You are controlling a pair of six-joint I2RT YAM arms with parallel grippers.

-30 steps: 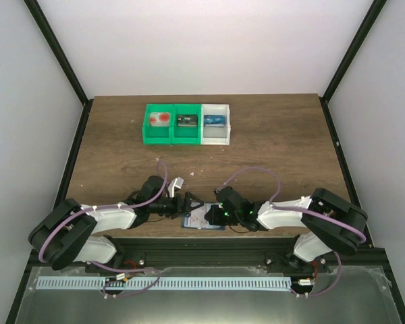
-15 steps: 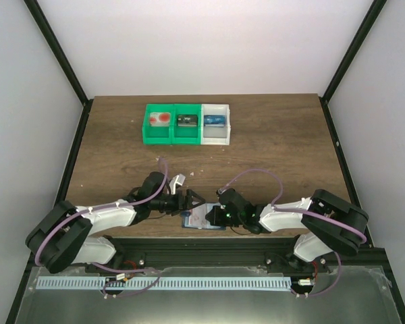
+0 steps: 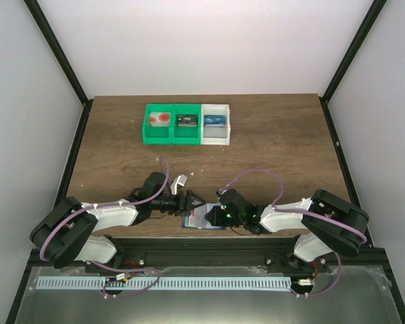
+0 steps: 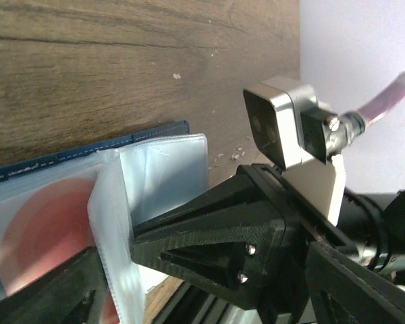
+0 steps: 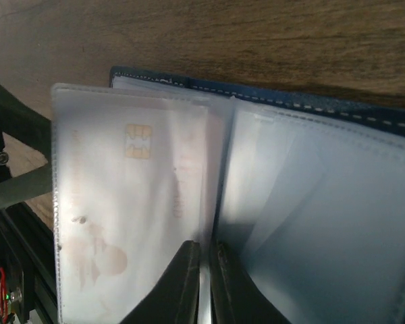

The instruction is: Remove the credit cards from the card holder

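The dark blue card holder (image 3: 204, 220) lies open at the table's near edge, between both grippers. My left gripper (image 3: 193, 201) reaches it from the left. In the left wrist view its fingers close on an upturned clear sleeve (image 4: 113, 223), and a red-circle card (image 4: 40, 229) shows inside the holder (image 4: 88, 148). My right gripper (image 5: 204, 260) is shut on the thin edge of another clear sleeve. To its left, a sleeve holds a whitish credit card (image 5: 131, 202) with a chip and faint red marks. The holder's blue cover (image 5: 310, 104) shows behind.
At the back stand a green bin (image 3: 147, 128) holding a red-marked card (image 3: 160, 119) and a black item (image 3: 186, 121), and a white bin (image 3: 224, 128) with a blue item (image 3: 214, 121). The black frame rail (image 3: 209, 239) runs just below the holder.
The left gripper has barely moved. The right gripper has stayed on the sleeve. The holder has not moved.
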